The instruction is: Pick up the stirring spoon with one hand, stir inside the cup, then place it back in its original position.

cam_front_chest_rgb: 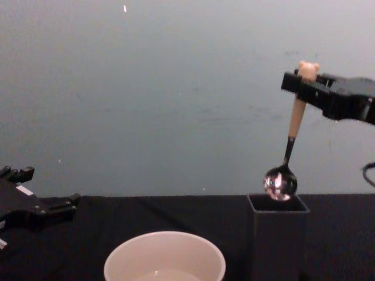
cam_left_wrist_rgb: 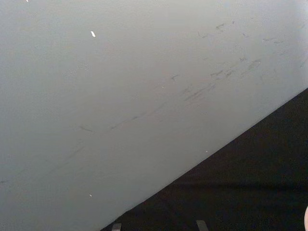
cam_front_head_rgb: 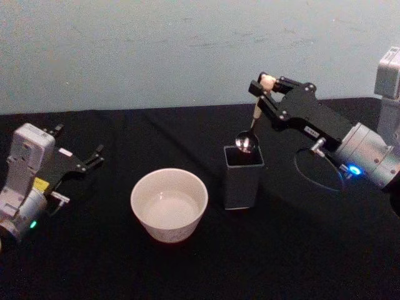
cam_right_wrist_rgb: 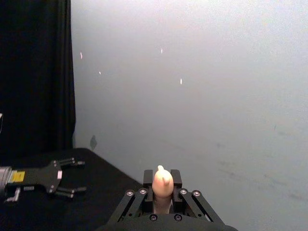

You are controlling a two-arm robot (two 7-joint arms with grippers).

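Observation:
My right gripper [cam_front_head_rgb: 265,85] [cam_front_chest_rgb: 300,83] [cam_right_wrist_rgb: 162,185] is shut on the stirring spoon [cam_front_chest_rgb: 293,126] just below its bear head [cam_right_wrist_rgb: 162,180]. The spoon hangs nearly upright, its shiny bowl [cam_front_head_rgb: 245,143] [cam_front_chest_rgb: 280,183] just above the mouth of the dark grey square holder [cam_front_head_rgb: 243,178] [cam_front_chest_rgb: 277,237]. The cream-white cup [cam_front_head_rgb: 169,204] [cam_front_chest_rgb: 164,258] stands on the black cloth left of the holder, with a little liquid in it. My left gripper [cam_front_head_rgb: 97,155] [cam_front_chest_rgb: 35,196] [cam_right_wrist_rgb: 77,176] rests open at the table's left side, well away from the cup.
A black cloth covers the table [cam_front_head_rgb: 300,250] and a pale wall [cam_front_head_rgb: 156,50] runs behind it. A black cable [cam_front_head_rgb: 306,172] loops in the air under the right arm. A dark curtain [cam_right_wrist_rgb: 33,77] hangs past the left gripper in the right wrist view.

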